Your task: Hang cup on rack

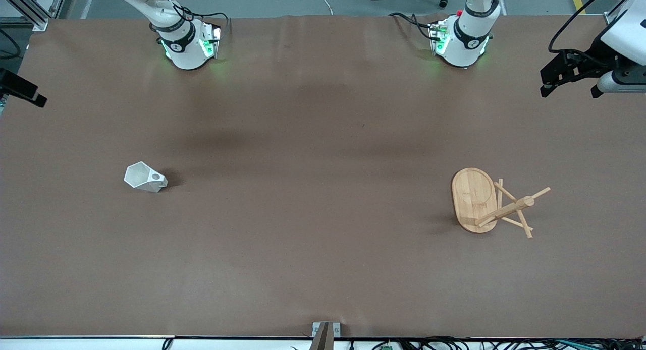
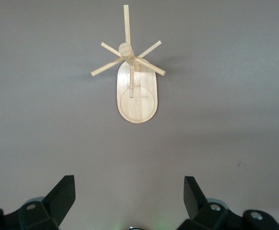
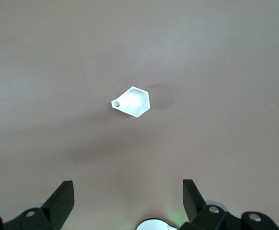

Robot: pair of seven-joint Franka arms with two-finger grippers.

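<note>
Both grippers, left (image 2: 130, 201) and right (image 3: 128, 201), hung wide open, high over rack (image 1: 474, 199) and cup (image 1: 145, 177)

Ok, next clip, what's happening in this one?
Nothing is being handled yet. The white cup stands upright toward the right arm's end of the table, and the bamboo rack stands toward the left arm's end. The right gripper hangs open high over the cup; the left gripper hangs open high over the rack. The cup is not yet hung.
</note>
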